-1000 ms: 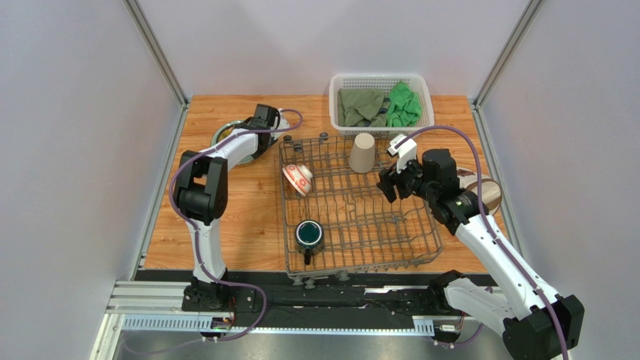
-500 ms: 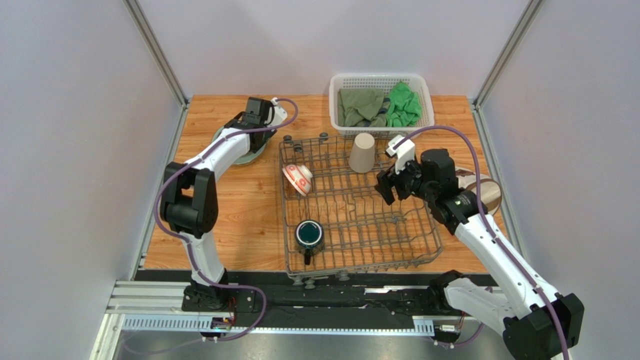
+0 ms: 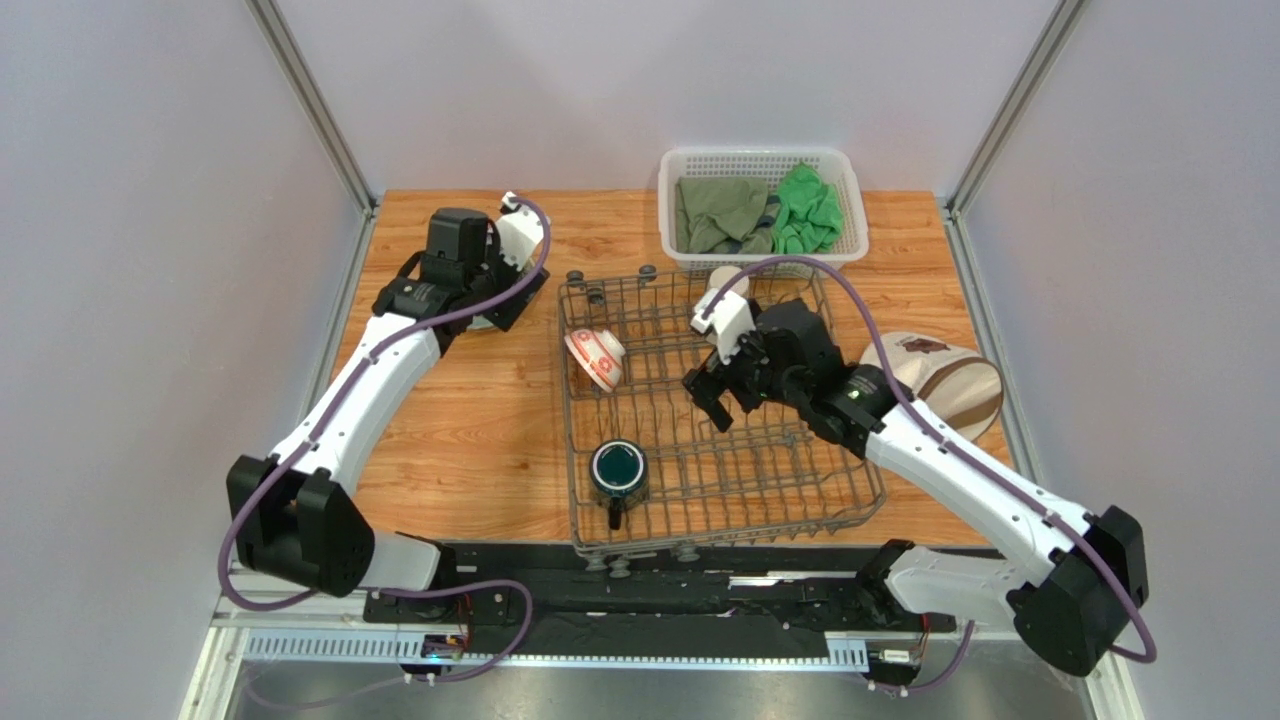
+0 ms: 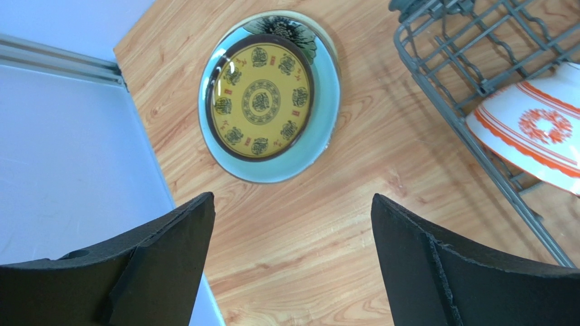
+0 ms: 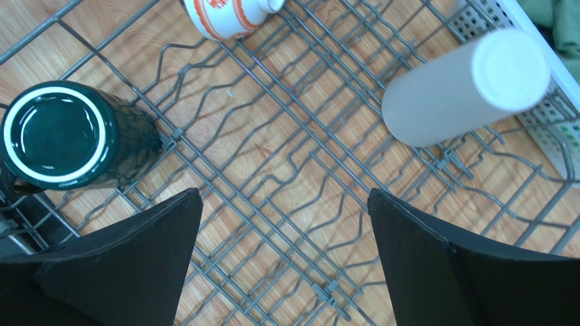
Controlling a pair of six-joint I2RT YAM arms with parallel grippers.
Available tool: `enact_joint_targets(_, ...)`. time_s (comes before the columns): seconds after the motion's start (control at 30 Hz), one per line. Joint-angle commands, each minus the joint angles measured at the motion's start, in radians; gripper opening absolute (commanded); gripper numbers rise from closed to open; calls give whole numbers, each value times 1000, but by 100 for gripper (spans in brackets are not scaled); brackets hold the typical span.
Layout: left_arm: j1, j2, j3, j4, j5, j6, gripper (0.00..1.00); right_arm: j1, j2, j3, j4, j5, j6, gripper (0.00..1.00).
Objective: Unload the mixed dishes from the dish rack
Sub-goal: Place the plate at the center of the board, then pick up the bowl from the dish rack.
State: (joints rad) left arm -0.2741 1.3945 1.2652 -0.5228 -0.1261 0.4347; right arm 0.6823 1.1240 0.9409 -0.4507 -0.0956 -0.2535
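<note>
Left gripper [image 4: 291,204]: spread, empty, above yellow-and-green plate [image 4: 262,95], table left of dish rack [image 3: 781,480].
Right gripper [image 5: 284,197]: spread, empty, over rack centre.
Still racked: dark teal mug [image 5: 58,132], patterned bowl [image 5: 228,13], beige cup [image 5: 463,88].
Handling: I expect stiff, slick, chippable glaze; grip the mug across its body.
Change: left arm has risen, right arm has shifted left.
Right table: cream cloth bag or basket with a dark motif.

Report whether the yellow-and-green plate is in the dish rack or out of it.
Out. The yellow-and-green plate lies flat on the wooden table, clear of the dish rack, whose corner shows beside it in the left wrist view.
</note>
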Motion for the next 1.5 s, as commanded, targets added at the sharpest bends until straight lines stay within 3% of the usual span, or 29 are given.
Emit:
enact_joint_targets(0.0, 6, -72, -62, -16, 63, -30, 93, 88, 57, 78, 76, 140, 3, 99)
enact_joint_targets(0.23, 18, -103, -112, -22, 91, -40, 94, 175, 230, 180, 158, 145, 29, 99)
enact_joint_targets(0.73, 32, -95, -104, -10, 66, -76, 94, 210, 537, 294, 320, 137, 154, 99)
enact_joint_targets(1.47, 47, -126, -132, 21, 56, -71, 94, 235, 815, 469, 330, 278, 105, 99)
